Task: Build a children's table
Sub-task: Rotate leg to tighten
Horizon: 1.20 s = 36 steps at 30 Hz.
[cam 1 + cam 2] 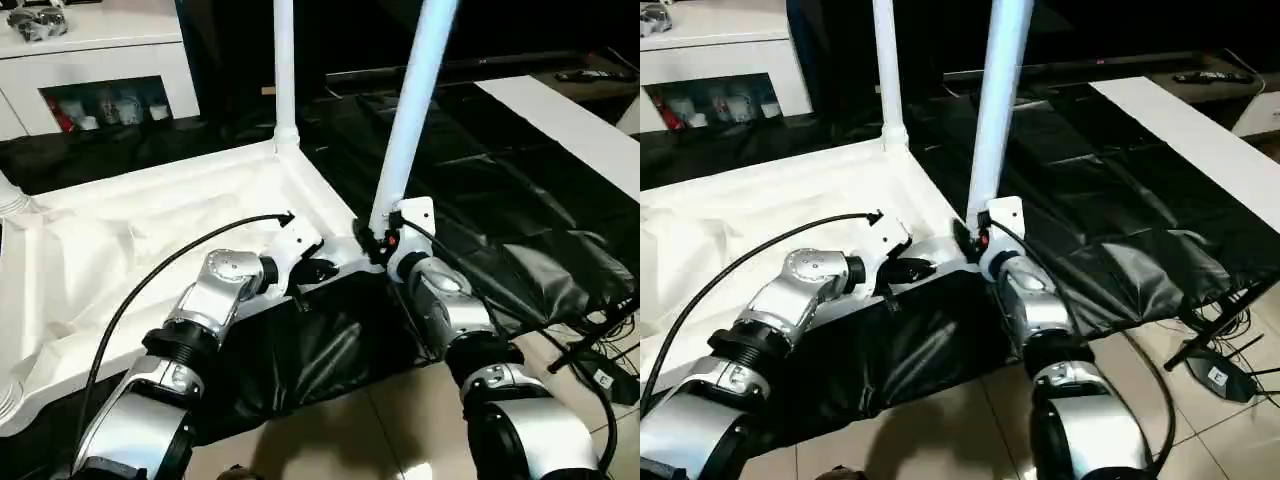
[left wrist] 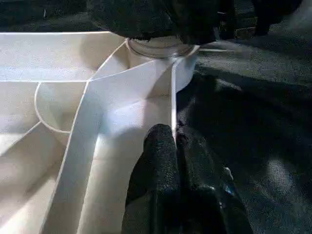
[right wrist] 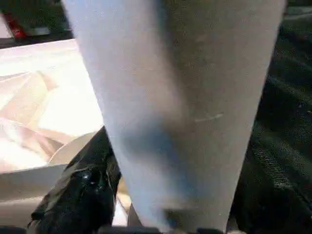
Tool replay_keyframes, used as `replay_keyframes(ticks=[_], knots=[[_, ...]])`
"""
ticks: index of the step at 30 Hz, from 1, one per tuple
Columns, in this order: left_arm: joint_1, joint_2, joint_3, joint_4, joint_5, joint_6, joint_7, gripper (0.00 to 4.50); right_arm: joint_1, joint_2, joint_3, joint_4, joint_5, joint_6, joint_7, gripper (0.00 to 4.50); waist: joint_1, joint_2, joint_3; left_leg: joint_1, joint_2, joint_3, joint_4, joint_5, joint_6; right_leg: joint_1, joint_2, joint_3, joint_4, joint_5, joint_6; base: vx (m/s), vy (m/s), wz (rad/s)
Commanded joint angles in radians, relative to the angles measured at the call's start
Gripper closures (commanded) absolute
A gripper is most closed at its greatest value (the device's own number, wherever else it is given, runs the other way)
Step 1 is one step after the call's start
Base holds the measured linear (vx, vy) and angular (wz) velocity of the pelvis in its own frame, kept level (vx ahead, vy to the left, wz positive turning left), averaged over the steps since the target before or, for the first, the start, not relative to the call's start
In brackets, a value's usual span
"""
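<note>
Item one, nearest me: my left forearm (image 1: 190, 340), silver, angled in toward the near corner socket (image 2: 158, 48) of the children's table (image 1: 150, 240).

Item two: left gripper (image 2: 174, 139), just left of that socket. Its fingers are pressed together on the thin upright rim of the table, which runs up between them; I judge this a pinch to steady the top while the leg goes in.

Item three: the table itself, upside down on black sheeting (image 1: 520, 200), ribbed underside up. One leg (image 1: 284, 60) already stands in the socket behind the near one.

Item four: a second leg (image 1: 412, 110), rising at a slight lean from the near socket. Whether it is fully seated I cannot tell.

Item five: right gripper (image 1: 378, 240), at the foot of that leg, just right of the socket. Its fingers stand apart on either side of the tube; whether they press it I cannot tell. I judge they guide it.
</note>
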Motion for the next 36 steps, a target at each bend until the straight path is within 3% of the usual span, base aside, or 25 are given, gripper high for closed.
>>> replay_keyframes(ticks=[1,4,6,9,11,13,17,26,27,36], knots=[[0.005,-0.022,-0.053,-0.026,-0.026,-0.03,-0.077,4.5,0.001,0.021,0.093,0.023,-0.036,0.008,0.106,1.16,0.002,0.003,-0.058,0.01,-0.003,0.006,-0.069,-0.343,-0.003,0.035,-0.032,0.02,-0.083,-0.247,-0.187,0.0,0.0,0.0],[0.013,0.004,-0.056,-0.039,-0.04,-0.044,-0.149,4.5,0.007,-0.017,0.108,0.01,-0.029,0.01,0.231,1.08,0.002,0.004,-0.062,0.008,-0.002,0.007,-0.065,-0.298,0.006,0.04,-0.031,0.021,-0.075,-0.166,-0.206,0.0,0.0,0.0],[0.017,0.022,-0.058,-0.048,-0.051,-0.051,-0.197,4.5,0.015,-0.043,0.126,-0.002,-0.03,0.008,0.326,1.08,0.007,0.004,-0.067,0.004,-0.002,0.012,-0.054,-0.216,0.037,0.048,-0.026,0.018,-0.058,-0.01,-0.249,0.0,0.0,0.0],[0.019,0.049,-0.059,-0.052,-0.059,-0.065,-0.252,4.5,0.033,-0.085,0.167,-0.028,-0.033,0.005,0.487,1.08,0.013,0.004,-0.068,0.005,-0.002,0.015,-0.047,-0.181,0.069,0.051,-0.024,0.015,-0.049,0.067,-0.278,0.0,0.0,0.0],[0.014,0.07,-0.058,-0.049,-0.069,-0.075,-0.303,4.5,0.055,-0.13,0.212,-0.066,-0.025,0.021,0.66,1.08,0.016,0.001,-0.067,0.006,-0.002,0.016,-0.046,-0.193,0.081,0.053,-0.024,0.014,-0.052,0.051,-0.283,0.0,0.0,0.0],[0.013,0.077,-0.059,-0.048,-0.071,-0.079,-0.319,4.5,0.062,-0.143,0.224,-0.081,-0.018,0.033,0.712,1.08,0.023,0.002,-0.066,0.009,0.002,0.016,-0.047,-0.208,0.084,0.051,-0.027,0.016,-0.053,0.017,-0.281,0.0,0.0,0.0],[0.0,0.107,-0.068,-0.029,-0.079,-0.102,-0.396,4.5,0.086,-0.207,0.289,-0.146,-0.001,0.094,0.947,1.08,0.03,0.001,-0.06,0.014,0.005,0.014,-0.055,-0.276,0.061,0.046,-0.029,0.017,-0.063,-0.1,-0.273,0.0,0.0,0.0],[-0.018,0.114,-0.074,0.0,-0.077,-0.124,-0.446,4.5,0.127,-0.252,0.36,-0.229,-0.013,0.148,1.098,1.72,0.05,-0.001,-0.058,0.018,0.007,0.013,-0.06,-0.297,0.034,0.041,-0.035,0.022,-0.071,-0.188,-0.245,0.0,0.0,0.0],[-0.021,0.115,-0.074,0.005,-0.076,-0.127,-0.45,4.5,0.131,-0.255,0.363,-0.235,-0.014,0.151,1.104,1.81,0.052,0.004,-0.059,0.018,0.007,0.013,-0.06,-0.295,0.031,0.04,-0.036,0.022,-0.07,-0.185,-0.245,0.0,0.0,0.0],[-0.021,0.107,-0.064,0.023,-0.073,-0.127,-0.444,4.5,0.166,-0.255,0.35,-0.302,0.013,0.208,1.084,2.29,0.054,0.001,-0.062,0.015,0.005,0.013,-0.058,-0.266,0.037,0.043,-0.034,0.02,-0.066,-0.151,-0.243,0.0,0.0,0.0]])
